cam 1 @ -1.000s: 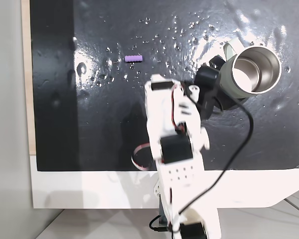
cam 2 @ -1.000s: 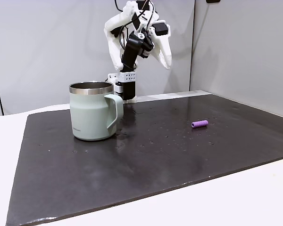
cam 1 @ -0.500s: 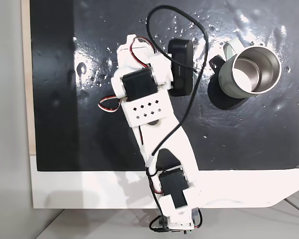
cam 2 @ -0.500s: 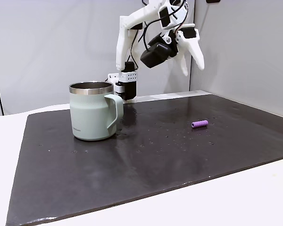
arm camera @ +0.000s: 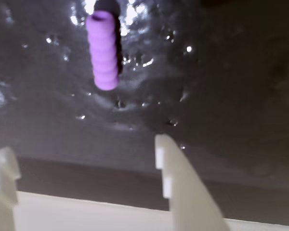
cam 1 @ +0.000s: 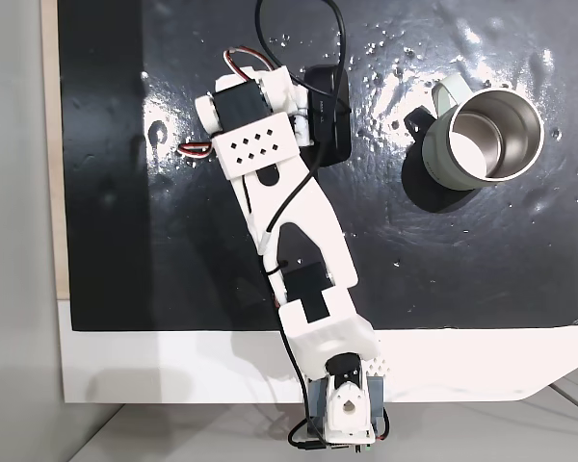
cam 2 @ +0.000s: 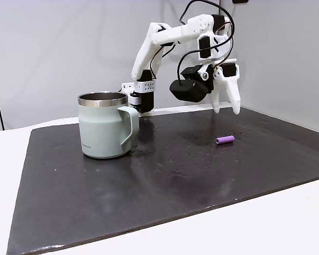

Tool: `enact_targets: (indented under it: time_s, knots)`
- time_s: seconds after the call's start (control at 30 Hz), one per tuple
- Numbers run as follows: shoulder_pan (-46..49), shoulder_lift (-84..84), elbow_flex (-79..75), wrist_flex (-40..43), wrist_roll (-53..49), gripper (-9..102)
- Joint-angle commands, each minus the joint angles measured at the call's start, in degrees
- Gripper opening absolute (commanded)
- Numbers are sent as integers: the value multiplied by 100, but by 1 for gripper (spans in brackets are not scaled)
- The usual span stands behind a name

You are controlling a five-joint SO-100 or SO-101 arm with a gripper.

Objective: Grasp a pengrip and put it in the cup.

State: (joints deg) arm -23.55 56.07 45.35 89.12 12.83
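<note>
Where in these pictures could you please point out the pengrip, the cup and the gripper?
pengrip [arm camera: 103, 53]: wrist view, middle of its ribbed purple body.
cup [cam 2: 100, 133]: side-on fixed view, sage-green outer wall.
gripper [cam 2: 226, 110]: side-on fixed view, midway between the tips of its white fingers, above the mat.

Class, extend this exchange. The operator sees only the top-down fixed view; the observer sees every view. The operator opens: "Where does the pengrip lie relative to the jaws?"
Observer: In the side fixed view the pengrip lies flat on the black mat, just below the jaws.
Operator: Are the jaws open?
Observer: Yes. The wrist view shows them spread and empty, the pengrip ahead of the gap.
Operator: Are they touching the mat?
Observer: No. From the side their tips hang above it, well right of the cup.
</note>
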Motion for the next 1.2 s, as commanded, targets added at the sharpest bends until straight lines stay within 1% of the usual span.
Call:
enact_targets:
  time_s: [0.0,0.5,1.0,1.17]
  knots:
    - [-26,-343,-606,167,62,28]
    - [70,-2039,-1951,202,149,25]
    - [158,-2285,-2162,264,158,1]
    - [220,-2162,-2153,316,167,0]
